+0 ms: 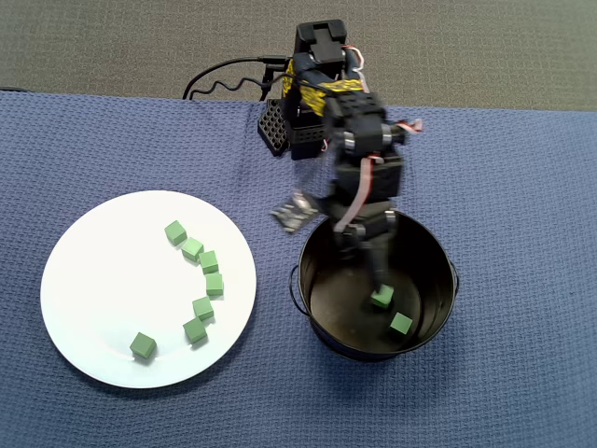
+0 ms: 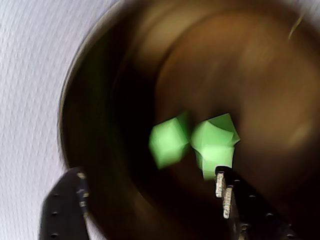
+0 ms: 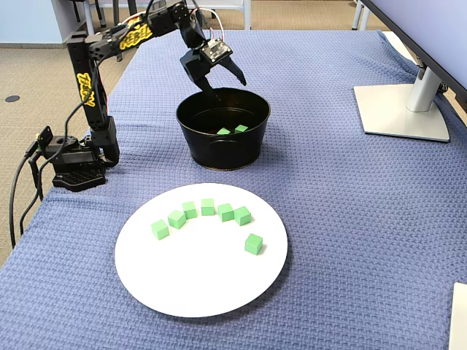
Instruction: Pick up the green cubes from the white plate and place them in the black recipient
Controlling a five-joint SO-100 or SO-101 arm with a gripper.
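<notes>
The black recipient (image 1: 322,322) stands right of the white plate (image 1: 93,280) on blue cloth. Two green cubes lie on its floor (image 1: 381,298), (image 1: 400,324); the wrist view shows them too, one blurred (image 2: 170,140), one sharper (image 2: 215,137). Several more green cubes (image 1: 208,261) curve across the plate, one apart near its front edge (image 1: 143,346). My gripper (image 1: 333,250) hangs over the recipient's far-left rim, open and empty. One finger (image 2: 235,200) is inside the recipient, the other (image 2: 65,205) over the cloth outside. In the fixed view the gripper (image 3: 226,86) spreads above the recipient (image 3: 219,149).
The arm's base (image 3: 73,171) and cables (image 3: 22,189) sit at the cloth's left edge in the fixed view. A monitor stand (image 3: 401,109) is at the far right, and a white object (image 3: 460,313) at the bottom right corner.
</notes>
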